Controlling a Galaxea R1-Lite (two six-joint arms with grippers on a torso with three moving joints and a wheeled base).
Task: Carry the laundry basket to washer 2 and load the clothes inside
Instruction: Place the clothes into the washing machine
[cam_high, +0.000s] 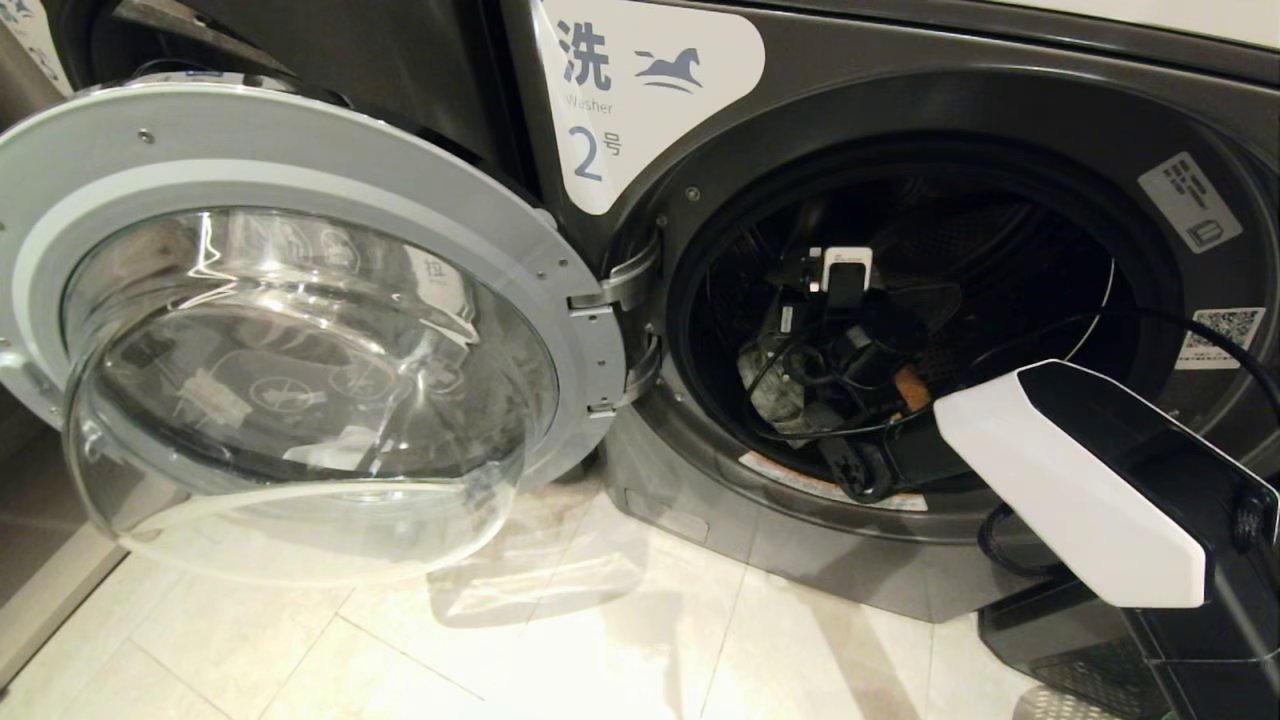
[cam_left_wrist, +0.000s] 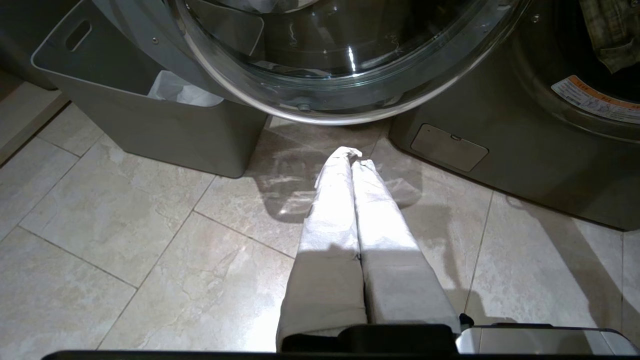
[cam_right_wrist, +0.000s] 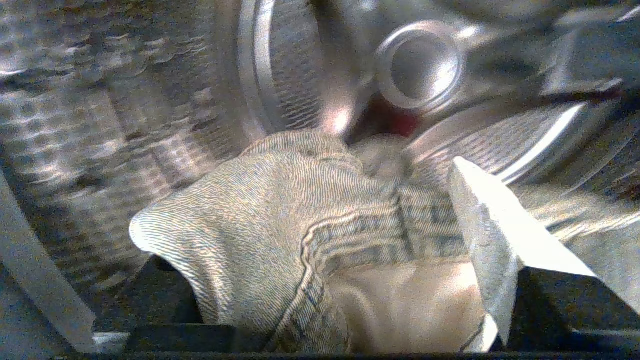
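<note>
1. While the door (cam_high: 300, 330) of washer 2 (cam_high: 650, 110) hangs swung wide on the left of the head view, the left gripper (cam_left_wrist: 351, 155) hangs low over the floor tiles (cam_left_wrist: 125, 235) in front of the machines. Its two wrapped fingers (cam_left_wrist: 330, 210) are pressed together, nothing between them. A grey bin (cam_left_wrist: 150, 125) with a white bag (cam_left_wrist: 180, 90) stands beyond it, off to one side.
2. Centre: drum opening (cam_high: 900, 330) dark. The grey-green garment (cam_high: 780, 385) lies low in the drum; a small orange patch beside it is probably the yellow cloth (cam_high: 912, 388), though that view is too dim to be sure.
3. Right: right arm (cam_high: 1080, 480) reaches in through the opening. Right gripper (cam_right_wrist: 320, 280), in its wrist view, has jaws spread wide; only one white finger (cam_right_wrist: 495, 250) is clearly identifiable.
4. Key relation: the denim-like cloth (cam_right_wrist: 260, 225) lies heaped directly in front of and between the spread jaws, folds draped against them. It does not look pinched; judged released, not held.
5. A red patch (cam_right_wrist: 400, 122) deeper in, near the drum's hub, may be the pink-red garment.
6. Right arm is the only one near the load; judged next need is a clean withdrawal without snagging the fabric.
7. Laundry basket: probably not the grey bin in the left wrist view, which looks like a trash bin.
</note>
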